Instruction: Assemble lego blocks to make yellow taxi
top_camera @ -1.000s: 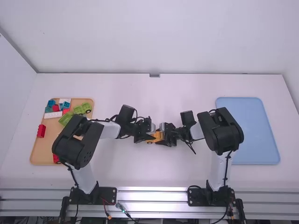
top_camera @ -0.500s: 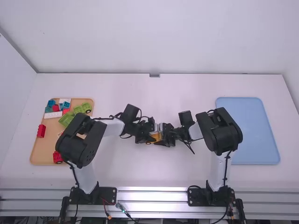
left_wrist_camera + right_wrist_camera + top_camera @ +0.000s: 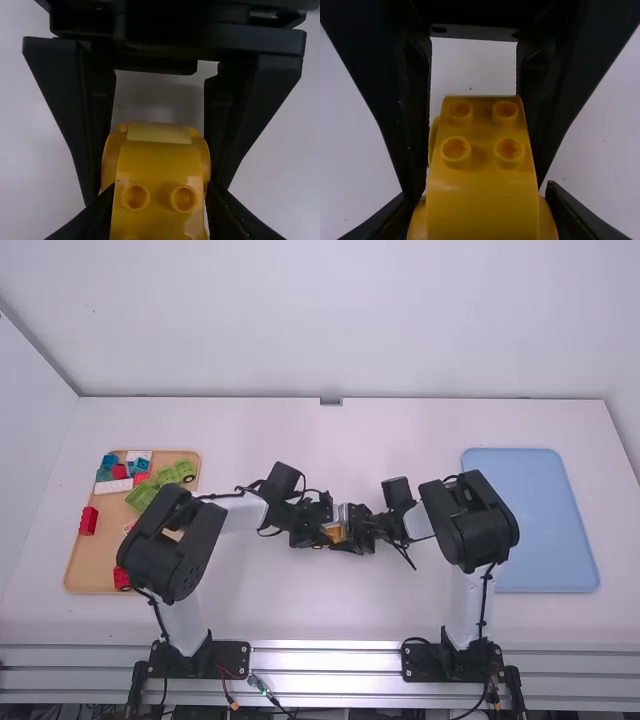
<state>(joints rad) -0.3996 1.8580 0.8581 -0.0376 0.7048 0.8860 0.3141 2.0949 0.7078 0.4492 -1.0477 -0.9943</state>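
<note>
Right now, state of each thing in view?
Left gripper, shut on yellow body
Right gripper, shut on yellow body
Yellow body, held by both grippers, visible studs uncovered
Leftmost red block, unattached, on wooden tray
Blue tray, flat on table

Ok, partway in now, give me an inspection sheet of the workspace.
Surface: white table, with a metal rail along the near edge.
Job's things: yellow block assembly, studs showing, around the table's middle.
Clutter: tan tray on the left with green blocks and red, blue and white ones; a red block at its left edge; blue tray on the right.
Grippers: left gripper and right gripper both closed on the assembly, from opposite sides.
Cables: dark cables along both arms, more by the bases; snags: nothing seen.
Surroundings: white walls beyond the table.
</note>
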